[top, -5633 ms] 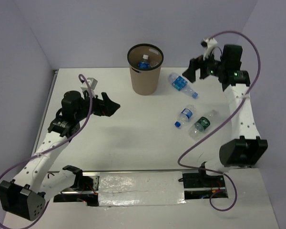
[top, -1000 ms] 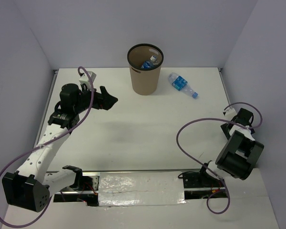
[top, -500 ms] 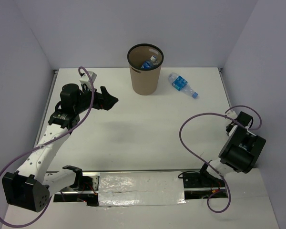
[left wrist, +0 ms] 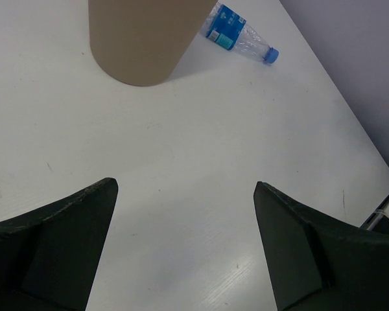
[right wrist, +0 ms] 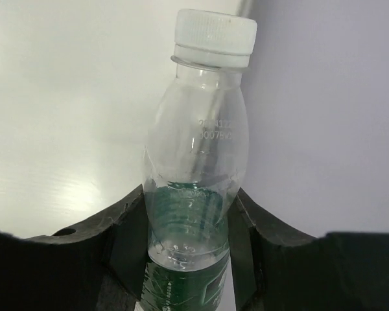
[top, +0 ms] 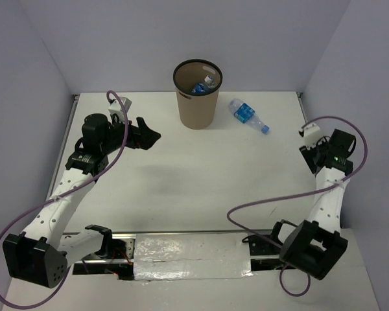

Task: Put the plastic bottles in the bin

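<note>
The tan bin [top: 196, 103] stands at the back centre, and blue-labelled plastic bottles [top: 201, 85] lie inside it. One more blue-labelled bottle [top: 246, 114] lies on the table right of the bin; the left wrist view shows it [left wrist: 236, 39] beside the bin [left wrist: 139, 39]. My right gripper [right wrist: 190, 194] is shut on a clear bottle with a green label [right wrist: 196, 162], its white cap pointing away from the wrist. From above, that gripper [top: 310, 155] hangs near the right wall and hides the bottle. My left gripper [left wrist: 185, 188] [top: 152, 137] is open over bare table, left of the bin.
Grey walls close in the table on the left, back and right; the right wall stands close to my right gripper. A purple cable [top: 266, 201] loops from the right arm over the table. The arm bases and a foil-covered strip [top: 188, 249] line the near edge.
My right gripper has shut on the green-labelled bottle, and the right arm has moved it toward the right wall. The left arm has not moved.
</note>
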{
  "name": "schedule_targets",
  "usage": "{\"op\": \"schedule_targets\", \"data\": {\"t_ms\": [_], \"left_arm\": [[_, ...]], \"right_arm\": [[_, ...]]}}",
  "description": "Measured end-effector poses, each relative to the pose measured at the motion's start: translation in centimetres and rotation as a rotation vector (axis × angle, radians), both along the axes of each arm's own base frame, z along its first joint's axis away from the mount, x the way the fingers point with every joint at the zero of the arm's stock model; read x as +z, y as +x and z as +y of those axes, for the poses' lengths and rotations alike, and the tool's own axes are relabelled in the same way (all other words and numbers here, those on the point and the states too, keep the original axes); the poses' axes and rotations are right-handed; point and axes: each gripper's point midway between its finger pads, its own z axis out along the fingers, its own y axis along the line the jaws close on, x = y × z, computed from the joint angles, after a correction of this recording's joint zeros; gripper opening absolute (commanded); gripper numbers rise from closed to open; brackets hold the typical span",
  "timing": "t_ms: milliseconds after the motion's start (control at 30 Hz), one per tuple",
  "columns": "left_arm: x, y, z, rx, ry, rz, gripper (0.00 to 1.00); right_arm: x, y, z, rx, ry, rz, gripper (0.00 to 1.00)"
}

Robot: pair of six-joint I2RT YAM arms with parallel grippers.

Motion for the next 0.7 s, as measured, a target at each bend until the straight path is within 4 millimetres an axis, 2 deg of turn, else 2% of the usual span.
{"op": "schedule_targets", "data": {"t_ms": [67, 100, 233, 333, 400, 500, 600, 667, 700], "left_arm": [[0.0, 0.0, 0.0, 0.000, 0.001, 0.000, 1.00], [0.0, 0.0, 0.0, 0.000, 0.001, -0.001, 0.99], [0.0, 0.0, 0.0, 0.001, 0.003, -0.002, 1.00], [-0.1, 0.1, 0.2, 0.007, 0.009, -0.002, 0.99], [-0.1, 0.1, 0.3, 0.012, 0.013, -0.004, 0.99], [-0.1, 0.2, 0.6, 0.022, 0.032, -0.018, 1.00], [0.0, 0.3, 0.8, 0.034, 0.041, -0.025, 1.00], [0.1, 0.3, 1.0, 0.037, 0.050, -0.034, 1.00], [0.1, 0.3, 1.0, 0.038, 0.053, -0.036, 1.00]], "right_arm": [[3.6, 2.3, 3.7, 0.114, 0.047, -0.083, 0.12], [5.4, 3.5, 6.2, 0.188, 0.080, -0.127, 0.12], [12.2, 6.9, 17.7, 0.488, 0.241, -0.254, 0.12], [18.2, 9.3, 25.7, 0.659, 0.349, -0.327, 0.12], [22.5, 11.1, 30.3, 0.743, 0.411, -0.385, 0.12], [27.9, 15.4, 36.3, 0.814, 0.488, -0.474, 0.12], [30.0, 19.6, 40.8, 0.834, 0.529, -0.531, 0.12], [29.9, 22.4, 43.2, 0.824, 0.537, -0.567, 0.12], [28.8, 23.4, 44.3, 0.819, 0.540, -0.559, 0.13]]}}
